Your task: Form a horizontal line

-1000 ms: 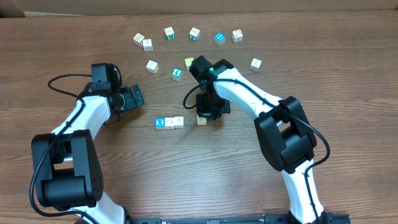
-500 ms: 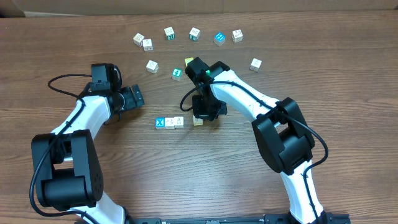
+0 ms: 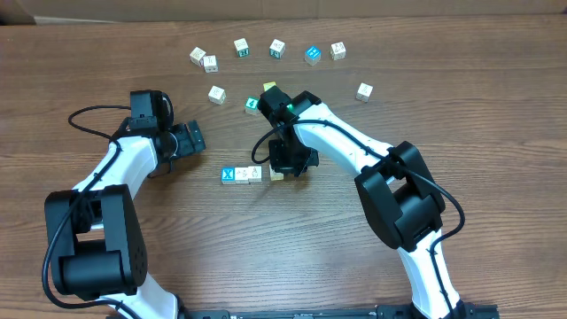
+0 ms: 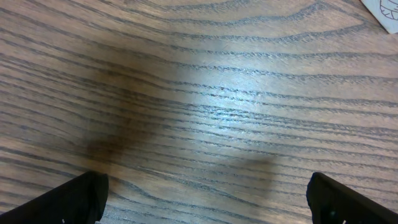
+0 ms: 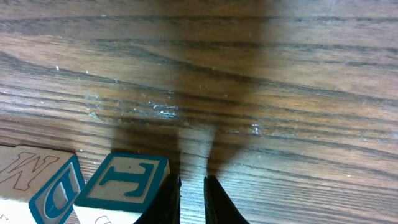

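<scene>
Lying across the middle of the table (image 3: pixel 177 257), the line counts 3 cubes: a blue X cube (image 3: pixel 228 175), a pale cube with greenish marks (image 3: pixel 241 175) and a second pale cube (image 3: pixel 254 173), all touching in a row. A fourth cube (image 3: pixel 277 175) sits just beside them, half hidden under the right gripper (image 5: pixel 192 200). That gripper's 2 fingers (image 5: pixel 166 202) stand almost together with nothing between them. Its wrist view shows a teal-lettered cube (image 5: pixel 127 180) against the outer side of 1 finger and a neighbouring cube (image 5: pixel 40 183) cut off by the frame; which cubes of the line these are I cannot tell. The left gripper (image 3: pixel 192 137) hangs well apart, fingers spread wide over bare wood. 10 loose cubes lie beyond: 6 in a far arc (image 3: pixel 277 47), 4 nearer, 1 of them a yellow-green cube (image 3: pixel 268 87) partly covered by the right arm.
</scene>
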Robot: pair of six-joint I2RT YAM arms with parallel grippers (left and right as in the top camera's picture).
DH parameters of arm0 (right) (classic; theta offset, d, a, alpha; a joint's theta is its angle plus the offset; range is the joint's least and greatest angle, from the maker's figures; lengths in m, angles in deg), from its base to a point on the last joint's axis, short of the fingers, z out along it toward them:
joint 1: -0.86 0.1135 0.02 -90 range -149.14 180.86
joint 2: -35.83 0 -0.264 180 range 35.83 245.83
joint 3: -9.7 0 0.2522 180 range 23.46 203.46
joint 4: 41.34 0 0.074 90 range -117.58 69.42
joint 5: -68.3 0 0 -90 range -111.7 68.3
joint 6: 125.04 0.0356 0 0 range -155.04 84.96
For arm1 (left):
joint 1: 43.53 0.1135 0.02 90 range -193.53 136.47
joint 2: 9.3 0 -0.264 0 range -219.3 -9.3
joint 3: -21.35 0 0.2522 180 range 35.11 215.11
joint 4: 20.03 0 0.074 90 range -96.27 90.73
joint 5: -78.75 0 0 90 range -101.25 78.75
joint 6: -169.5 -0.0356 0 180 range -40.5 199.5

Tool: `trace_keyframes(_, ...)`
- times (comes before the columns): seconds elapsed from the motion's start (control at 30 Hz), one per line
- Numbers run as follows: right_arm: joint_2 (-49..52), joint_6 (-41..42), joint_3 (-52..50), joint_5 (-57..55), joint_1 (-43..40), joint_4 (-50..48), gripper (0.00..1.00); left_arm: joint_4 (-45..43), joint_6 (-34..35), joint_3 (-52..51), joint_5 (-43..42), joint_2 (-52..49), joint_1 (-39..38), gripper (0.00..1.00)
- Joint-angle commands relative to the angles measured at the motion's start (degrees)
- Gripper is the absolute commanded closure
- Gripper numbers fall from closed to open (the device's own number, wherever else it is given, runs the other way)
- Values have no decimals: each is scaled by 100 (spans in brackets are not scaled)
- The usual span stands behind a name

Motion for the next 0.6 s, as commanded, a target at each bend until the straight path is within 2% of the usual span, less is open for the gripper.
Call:
trace_keyframes(0.0,22,240,-42,9,15,-7,89,0,57,-22,-44,-72,-4,1)
trace_keyframes(0.57,22,264,-42,46,177,-9,89,0,59,-24,-44,-72,-7,1)
